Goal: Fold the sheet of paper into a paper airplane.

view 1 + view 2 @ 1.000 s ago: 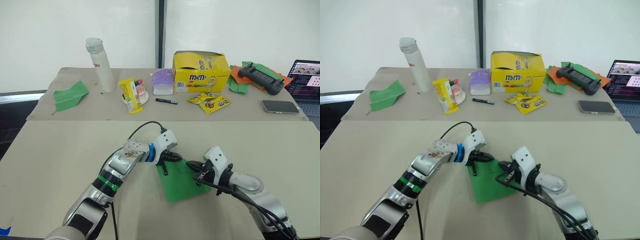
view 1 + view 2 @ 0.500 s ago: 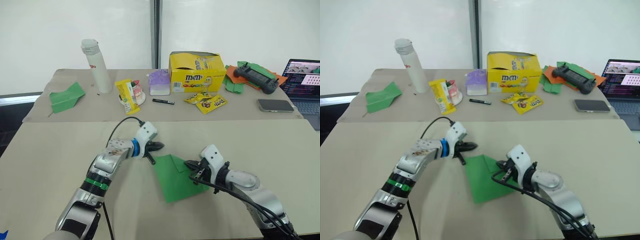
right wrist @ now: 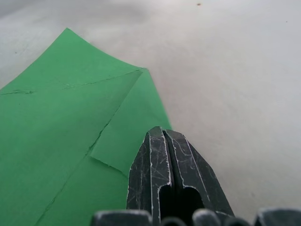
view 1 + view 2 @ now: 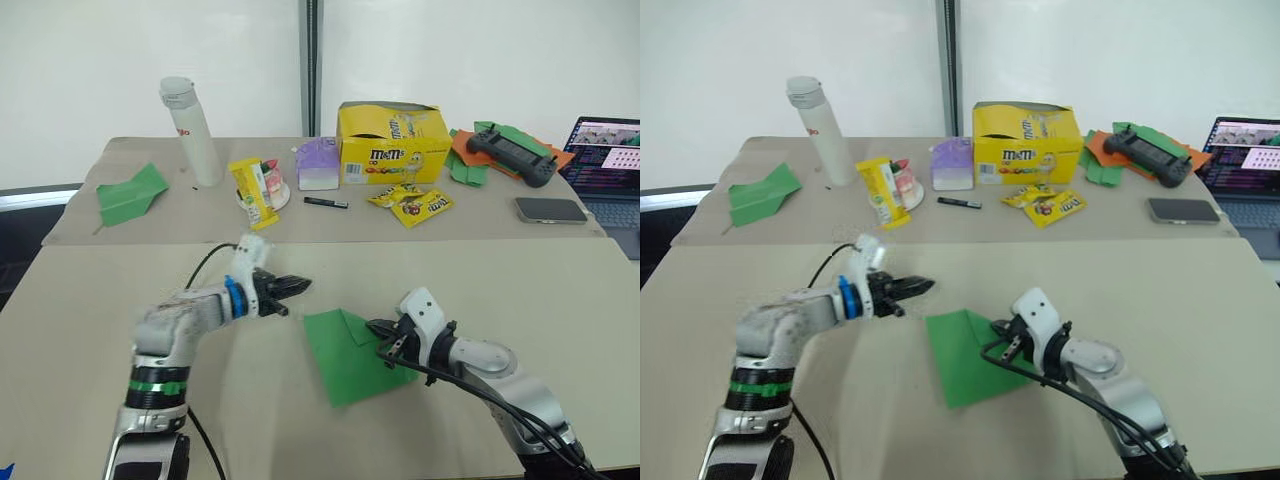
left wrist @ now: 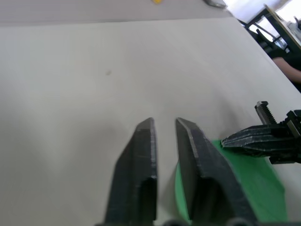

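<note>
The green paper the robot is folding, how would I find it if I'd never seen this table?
Look at the near beige table, not the cluttered far one. The sheet of paper lies flat between the left hand and right hand, with only the right hand's tips resting on its edge. Unlike the green paper plane far off, it has just one corner folded over.

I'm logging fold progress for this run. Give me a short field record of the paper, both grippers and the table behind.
paper: sheet of paper flat on the near table, one corner folded over
left gripper: left gripper off the sheet to its left, fingers slightly apart, holding nothing
right gripper: right gripper shut, tips on the sheet's right edge by the folded corner
far table: green paper plane, white bottle, yellow M&M's box
</note>
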